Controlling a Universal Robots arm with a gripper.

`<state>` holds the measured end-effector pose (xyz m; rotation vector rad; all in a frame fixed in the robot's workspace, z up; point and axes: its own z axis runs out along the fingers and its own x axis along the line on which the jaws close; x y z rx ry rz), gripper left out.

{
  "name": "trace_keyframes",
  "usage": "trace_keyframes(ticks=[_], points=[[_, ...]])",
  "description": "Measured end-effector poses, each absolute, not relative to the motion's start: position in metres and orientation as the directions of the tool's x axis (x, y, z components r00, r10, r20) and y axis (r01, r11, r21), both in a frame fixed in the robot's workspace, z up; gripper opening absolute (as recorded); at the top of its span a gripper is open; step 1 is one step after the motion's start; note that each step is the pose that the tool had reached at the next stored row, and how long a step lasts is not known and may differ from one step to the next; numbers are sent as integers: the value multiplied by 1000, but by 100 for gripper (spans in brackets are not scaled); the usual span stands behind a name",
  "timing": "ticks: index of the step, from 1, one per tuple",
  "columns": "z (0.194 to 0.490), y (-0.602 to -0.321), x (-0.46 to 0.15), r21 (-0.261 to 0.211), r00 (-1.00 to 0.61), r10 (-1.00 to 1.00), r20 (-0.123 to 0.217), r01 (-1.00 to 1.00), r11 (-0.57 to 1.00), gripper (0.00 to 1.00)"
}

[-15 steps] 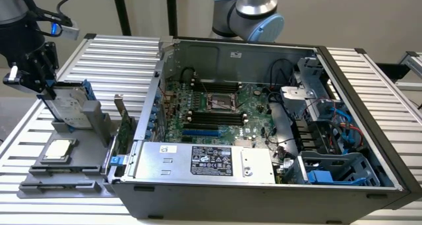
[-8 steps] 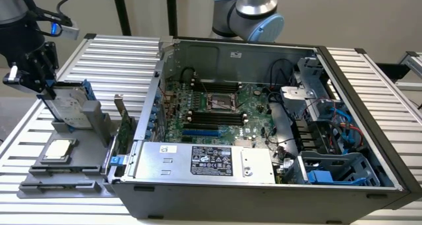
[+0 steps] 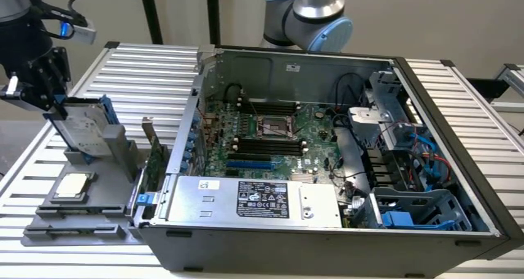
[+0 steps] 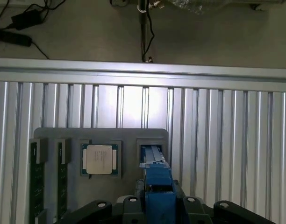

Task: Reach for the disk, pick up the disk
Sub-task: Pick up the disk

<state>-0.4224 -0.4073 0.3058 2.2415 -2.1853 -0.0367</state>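
The disk (image 3: 82, 129), a silver-grey hard drive with blue rails, stands upright and slightly tilted at the exterior view's left. Its lower end sits at the slot of a grey holder tray (image 3: 73, 225). My gripper (image 3: 59, 110) is shut on its upper edge from above. In the wrist view the disk (image 4: 157, 182) appears edge-on as a blue rail, held in the middle of the gripper (image 4: 158, 205) and running down to the slot (image 4: 152, 154). I cannot tell whether its lower end is out of the slot.
A small square silver chip (image 3: 72, 186) (image 4: 100, 158) lies on the tray, beside two green memory sticks (image 4: 38, 177). An open computer case (image 3: 458, 168) with a large silver box (image 3: 254, 199) stands just to the exterior view's right. Everything rests on a ribbed aluminium table (image 4: 218, 121).
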Motion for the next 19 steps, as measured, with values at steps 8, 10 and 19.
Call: trace_keyframes(ticks=[8, 10, 19], points=[[336, -407, -420, 24, 25, -1000, -10, -999, -26, 33], [345, -407, -419, 24, 25, -1000, -11, -999, -26, 33], [386, -407, -404, 24, 26, -1000, -15, -999, -26, 33]])
